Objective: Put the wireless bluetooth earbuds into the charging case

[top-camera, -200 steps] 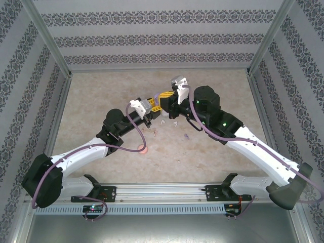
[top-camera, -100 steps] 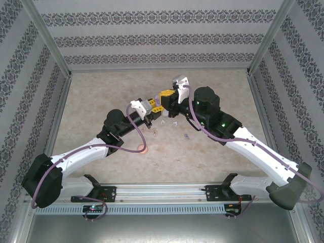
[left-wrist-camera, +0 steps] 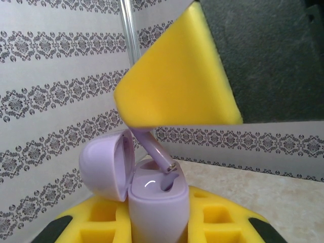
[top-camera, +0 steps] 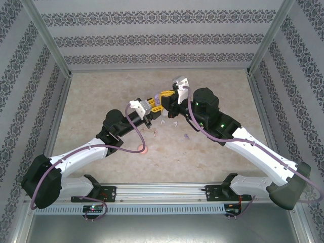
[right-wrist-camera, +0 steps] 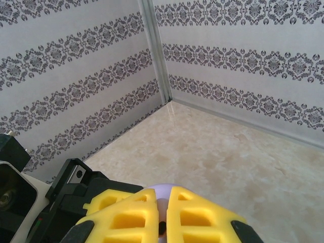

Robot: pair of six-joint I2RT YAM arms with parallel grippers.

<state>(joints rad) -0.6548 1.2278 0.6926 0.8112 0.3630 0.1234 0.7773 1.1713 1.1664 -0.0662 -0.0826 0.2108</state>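
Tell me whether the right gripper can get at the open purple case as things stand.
Probably yes. The left gripper holds the purple case upright with its lid swung back. The purple earbud in the right gripper is at the case's open top, with nothing between them.

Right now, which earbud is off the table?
The purple earbud pinched in the right fingers, tip at the open purple case. The white earbuds, pinkish earbud and second purple earbud lie on the table.

The charging case [left-wrist-camera: 157, 207] and purple earbud [left-wrist-camera: 156, 152] are smooth, glossy plastic; the earbud's tip looks metallic. The yellow pad [left-wrist-camera: 177, 86] at upper centre is matt, the tabletop [right-wrist-camera: 243, 157] smooth and faintly shiny.
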